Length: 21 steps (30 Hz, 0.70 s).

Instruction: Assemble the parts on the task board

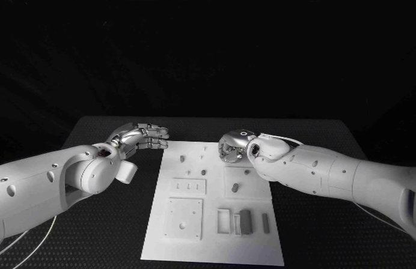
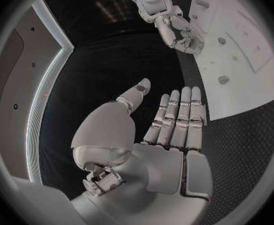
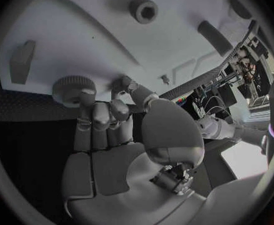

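Your right hand (image 3: 121, 135) pinches a round knurled part (image 3: 74, 89) at the far right edge of the task board (image 1: 217, 245), while your left hand (image 2: 168, 130) hangs off the board's far left corner, fingers straight and together, holding nothing. Keep the pinch firm and the part level as you carry it toward its seat, which may be the hex socket (image 3: 143, 10) nearby, though I cannot tell for sure. Lower slowly, and ease your fingers off only once it sits flush.
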Available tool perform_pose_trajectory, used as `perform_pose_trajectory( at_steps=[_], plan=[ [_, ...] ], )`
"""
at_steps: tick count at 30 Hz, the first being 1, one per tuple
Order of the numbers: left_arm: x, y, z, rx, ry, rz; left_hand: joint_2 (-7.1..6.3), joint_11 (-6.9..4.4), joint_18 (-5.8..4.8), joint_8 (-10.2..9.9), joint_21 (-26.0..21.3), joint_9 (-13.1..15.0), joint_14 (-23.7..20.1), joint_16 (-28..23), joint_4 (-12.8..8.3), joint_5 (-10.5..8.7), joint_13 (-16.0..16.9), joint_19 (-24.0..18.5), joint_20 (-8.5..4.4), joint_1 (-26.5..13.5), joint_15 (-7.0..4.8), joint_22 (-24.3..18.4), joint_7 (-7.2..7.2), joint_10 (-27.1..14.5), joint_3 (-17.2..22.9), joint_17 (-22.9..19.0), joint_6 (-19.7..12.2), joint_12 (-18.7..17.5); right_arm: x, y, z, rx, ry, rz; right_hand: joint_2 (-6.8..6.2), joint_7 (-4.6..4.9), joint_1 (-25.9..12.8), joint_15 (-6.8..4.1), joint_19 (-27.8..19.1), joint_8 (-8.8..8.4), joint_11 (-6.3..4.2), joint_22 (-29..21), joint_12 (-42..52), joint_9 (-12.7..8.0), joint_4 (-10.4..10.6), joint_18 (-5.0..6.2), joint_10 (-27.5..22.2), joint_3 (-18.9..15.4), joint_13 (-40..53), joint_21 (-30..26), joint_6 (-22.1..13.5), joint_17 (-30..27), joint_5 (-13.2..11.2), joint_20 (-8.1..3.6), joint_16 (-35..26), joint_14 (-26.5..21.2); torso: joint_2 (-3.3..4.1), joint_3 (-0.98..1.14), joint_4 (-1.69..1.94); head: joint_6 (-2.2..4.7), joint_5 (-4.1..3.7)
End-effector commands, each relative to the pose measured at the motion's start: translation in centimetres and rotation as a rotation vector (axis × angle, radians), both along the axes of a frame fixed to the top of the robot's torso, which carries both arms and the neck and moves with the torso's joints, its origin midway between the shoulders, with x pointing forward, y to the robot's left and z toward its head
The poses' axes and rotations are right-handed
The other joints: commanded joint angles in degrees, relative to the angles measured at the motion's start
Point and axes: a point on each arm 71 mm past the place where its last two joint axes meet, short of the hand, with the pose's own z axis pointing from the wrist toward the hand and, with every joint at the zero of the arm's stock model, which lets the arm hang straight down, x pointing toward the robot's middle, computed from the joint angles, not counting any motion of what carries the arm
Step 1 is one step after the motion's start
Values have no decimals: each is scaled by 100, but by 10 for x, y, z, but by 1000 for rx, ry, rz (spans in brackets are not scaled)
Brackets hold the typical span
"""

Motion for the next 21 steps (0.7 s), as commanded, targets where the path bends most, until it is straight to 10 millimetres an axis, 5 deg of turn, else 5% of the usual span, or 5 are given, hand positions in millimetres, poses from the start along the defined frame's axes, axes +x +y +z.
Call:
perform_pose_trajectory(
  at_steps=[1,21],
  plan=[
    [-1,-3,1,-11,-8,-15,18,8,23,-37,-28,-7,-5,-33,1,12,-6,-31,19,-58,22,8,22,28,-33,8,38,-33,2,4,10,-26,-87,-17,-45,97,-24,-6,54,18,2,83,-32,26,-13,27,45,55,-13,43,159,-6,16,-8,32,64,7,3,-4,28,-8],
    [0,-6,1,-11,-8,-18,11,8,24,-41,-29,-12,-4,-40,0,12,-6,-33,20,-61,22,11,26,33,-44,11,38,-44,7,46,25,0,-142,12,-98,84,-44,-18,88,11,-11,81,-43,39,-21,27,97,135,-26,59,189,-22,16,-29,42,119,17,0,5,103,-7]
  ],
)
